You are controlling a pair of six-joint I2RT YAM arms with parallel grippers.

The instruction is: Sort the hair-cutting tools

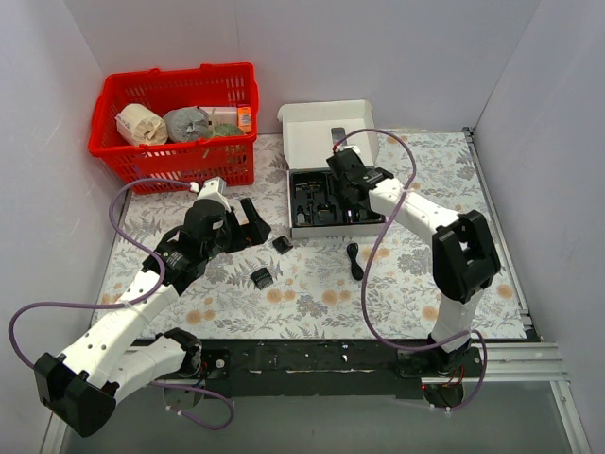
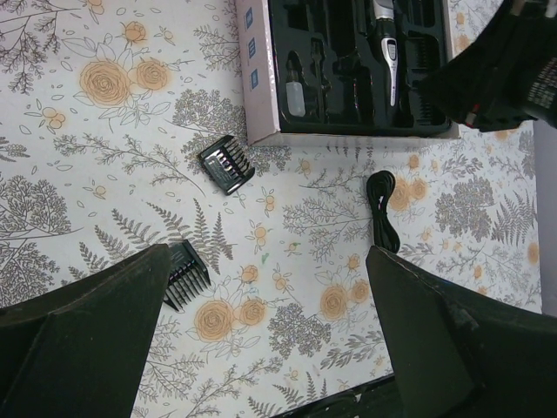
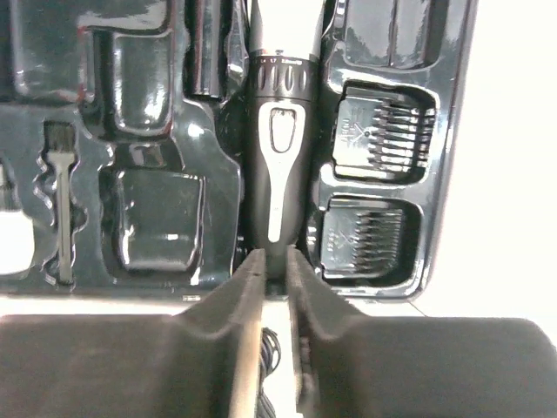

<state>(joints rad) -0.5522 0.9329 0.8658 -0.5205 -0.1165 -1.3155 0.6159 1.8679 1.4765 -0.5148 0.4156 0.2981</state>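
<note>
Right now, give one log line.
clipper in tray | right tool at its end, grip unclear | left tool open | two combs, cord on table

Glossy black plastic tray [image 3: 144,96]; clipper [image 3: 280,174] smooth, silvery trim

A red basket [image 1: 170,156] and a white box [image 1: 326,128] on a flowery table [image 1: 312,298].
The basket stands at the far left corner of the table, with a pale roll [image 1: 142,124], a grey roll [image 1: 189,124] and a small orange packet [image 1: 244,118] inside. Near it, on the right, the box sits open with its lid up and a shiny black tray [image 1: 307,203] in it.
</note>
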